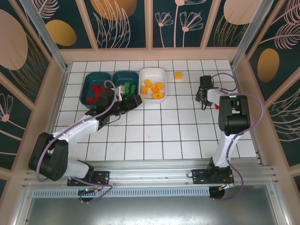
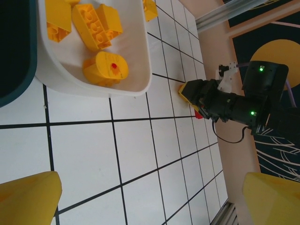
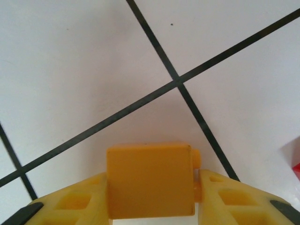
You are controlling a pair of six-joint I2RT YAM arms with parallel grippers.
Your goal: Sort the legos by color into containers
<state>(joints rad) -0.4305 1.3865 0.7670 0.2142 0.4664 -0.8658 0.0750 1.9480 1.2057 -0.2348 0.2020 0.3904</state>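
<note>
**Location.** The orange-yellow brick (image 3: 150,180) sits on the white tiled table (image 1: 164,136), right of centre and well apart from the white tray (image 2: 136,79) that holds the other orange-yellow pieces. A red brick (image 2: 199,115) lies just beside it.

**Grip state.** The right gripper (image 1: 203,97) has 1 finger on each side of the brick. Both fingers appear to touch it, though the wrist view does not show whether it is off the tile. The left gripper (image 2: 150,197) is spread wide with nothing between its fingers, and hangs near the trays.

**Handling.** I judge the brick to be rigid, hollow plastic: very light, not fragile, smooth and somewhat slippery on its flat walls. It is best held across 2 opposite flat sides, low on the body, so that it cannot pivot.

**Orientation.** A smooth, nearly square face is turned to the wrist camera. 2 studs project from the side toward the right-hand finger, so the brick appears to lie on its side with its studs along the closing line. No clear long axis shows.
</note>
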